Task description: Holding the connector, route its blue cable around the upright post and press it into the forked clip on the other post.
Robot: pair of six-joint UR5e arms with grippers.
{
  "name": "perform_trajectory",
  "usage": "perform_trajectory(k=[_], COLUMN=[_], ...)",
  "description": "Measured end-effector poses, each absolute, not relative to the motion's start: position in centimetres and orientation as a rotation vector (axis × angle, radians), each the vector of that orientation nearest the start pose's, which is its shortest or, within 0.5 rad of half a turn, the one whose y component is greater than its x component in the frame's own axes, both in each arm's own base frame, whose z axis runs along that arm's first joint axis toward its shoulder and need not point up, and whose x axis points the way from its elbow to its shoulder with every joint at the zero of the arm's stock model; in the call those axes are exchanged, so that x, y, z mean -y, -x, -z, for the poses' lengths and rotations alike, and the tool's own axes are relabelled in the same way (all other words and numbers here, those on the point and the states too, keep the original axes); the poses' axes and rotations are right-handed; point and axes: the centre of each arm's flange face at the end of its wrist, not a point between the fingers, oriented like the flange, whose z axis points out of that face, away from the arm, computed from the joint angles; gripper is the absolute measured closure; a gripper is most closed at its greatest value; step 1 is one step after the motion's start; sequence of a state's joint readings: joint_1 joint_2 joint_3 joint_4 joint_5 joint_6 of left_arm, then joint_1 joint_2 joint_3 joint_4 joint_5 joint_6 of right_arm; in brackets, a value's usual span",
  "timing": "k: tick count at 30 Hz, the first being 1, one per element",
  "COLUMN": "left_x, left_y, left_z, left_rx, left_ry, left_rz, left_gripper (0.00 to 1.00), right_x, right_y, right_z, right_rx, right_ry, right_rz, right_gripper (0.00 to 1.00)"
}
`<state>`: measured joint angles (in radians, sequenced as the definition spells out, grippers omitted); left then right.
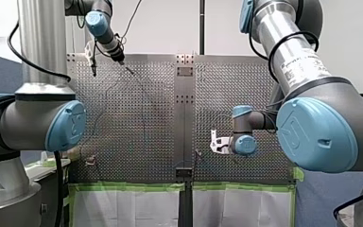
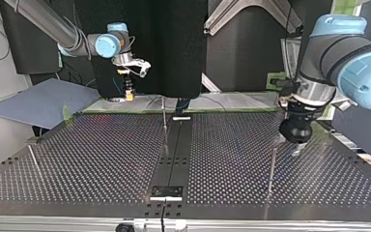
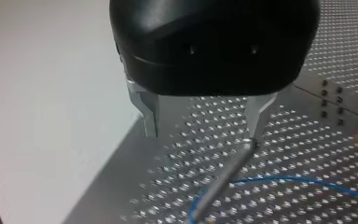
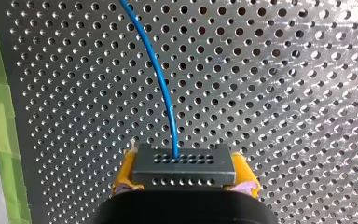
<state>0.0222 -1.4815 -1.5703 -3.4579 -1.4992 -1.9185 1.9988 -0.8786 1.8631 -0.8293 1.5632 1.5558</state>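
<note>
- Right gripper (image 2: 129,93): closed on the connector (image 4: 184,165), a small dark block with rows of holes, clamped between yellow pads (image 4: 242,170). It is held above the table (image 2: 101,159), near the table's far edge at the top view's left.
- Blue cable (image 4: 161,79): leaves the middle of the connector's face and curves away over the perforated surface. Further on, in the left wrist view, it lies across the table beyond the foot of a post.
- Left gripper (image 3: 203,135): black body, bare metal fingers (image 3: 150,114) spread apart, holding nothing. It hangs low over the table at the top view's right.
- Post (image 3: 223,175): a thin metal rod standing on the table, with its top just at the tip of one finger of the left gripper. Whether they touch cannot be told.
- Green tape (image 4: 0,116): a strip along the table's edge, beside the right gripper.
</note>
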Motion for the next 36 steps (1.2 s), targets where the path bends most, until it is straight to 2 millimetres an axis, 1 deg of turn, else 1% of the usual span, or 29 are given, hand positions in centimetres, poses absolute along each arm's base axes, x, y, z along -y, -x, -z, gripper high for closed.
perform_trajectory(k=[18, 36], left_x=[13.2, 13.5], left_y=[-41.0, -40.7], left_z=[-49.0, -48.9], left_rx=[-1.941, -1.951], left_ry=[0.328, 0.322], left_rz=[0.243, 0.236], left_gripper=[0.08, 0.08], right_x=[46.2, 46.2], right_y=[-36.1, -36.2], right_z=[-4.9, -4.9], right_rx=[1.042, 1.041], right_ry=[-1.671, -1.672], right_rz=[-1.411, -1.412], right_gripper=[1.00, 1.00])
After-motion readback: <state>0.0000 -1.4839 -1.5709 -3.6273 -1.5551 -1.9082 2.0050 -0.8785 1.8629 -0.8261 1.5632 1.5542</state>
